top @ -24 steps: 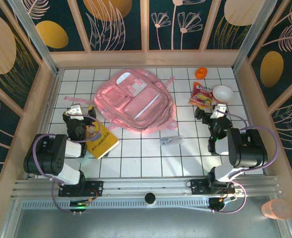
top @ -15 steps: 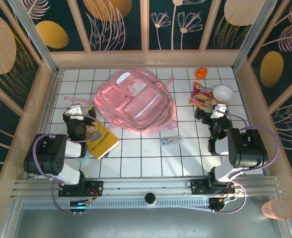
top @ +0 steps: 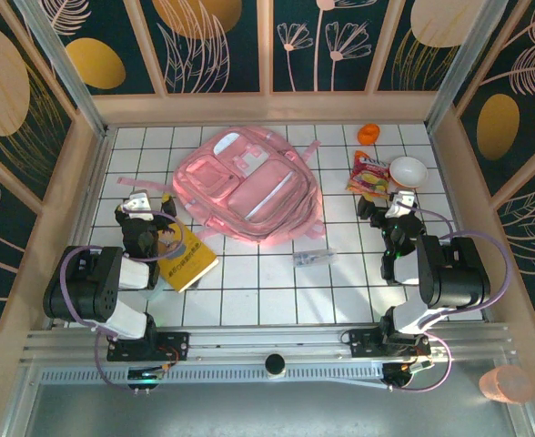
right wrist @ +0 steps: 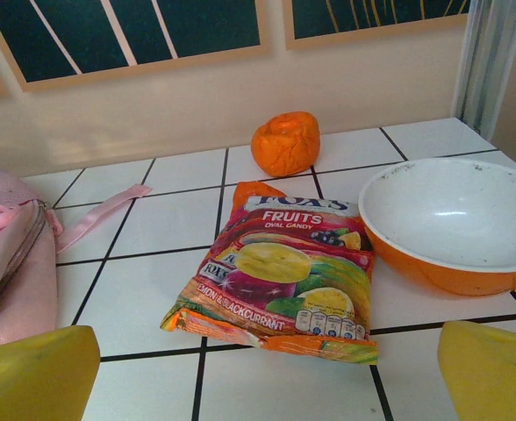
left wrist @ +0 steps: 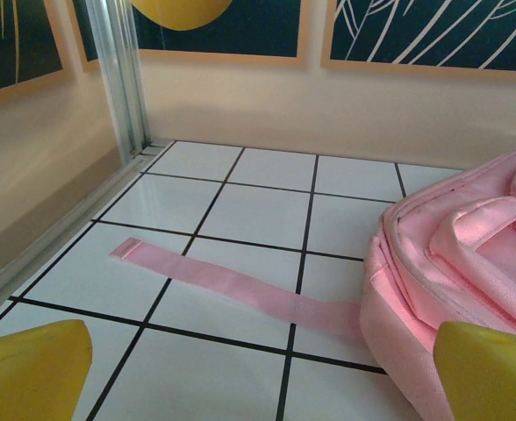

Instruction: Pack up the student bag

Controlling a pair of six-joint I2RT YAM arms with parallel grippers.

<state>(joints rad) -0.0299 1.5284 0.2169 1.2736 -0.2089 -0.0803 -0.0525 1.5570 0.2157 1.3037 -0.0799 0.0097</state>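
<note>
The pale pink student bag (top: 254, 185) lies flat at the middle back of the tiled table, front pockets up. Its edge (left wrist: 469, 263) fills the right of the left wrist view, with one strap (left wrist: 232, 285) trailing left across the tiles. My left gripper (top: 140, 211) rests at the left, open and holding nothing, beside a yellow book (top: 184, 256). My right gripper (top: 397, 208) rests at the right, open, just short of a candy bag (right wrist: 284, 276). The candy bag (top: 369, 175) lies between the student bag and an orange bowl (right wrist: 455, 224).
A crumpled orange thing (right wrist: 284, 143) sits near the back wall, behind the candy bag. A small clear wrapped item (top: 313, 258) lies on the tiles in front of the student bag. Wooden walls (top: 267, 107) enclose the table on three sides.
</note>
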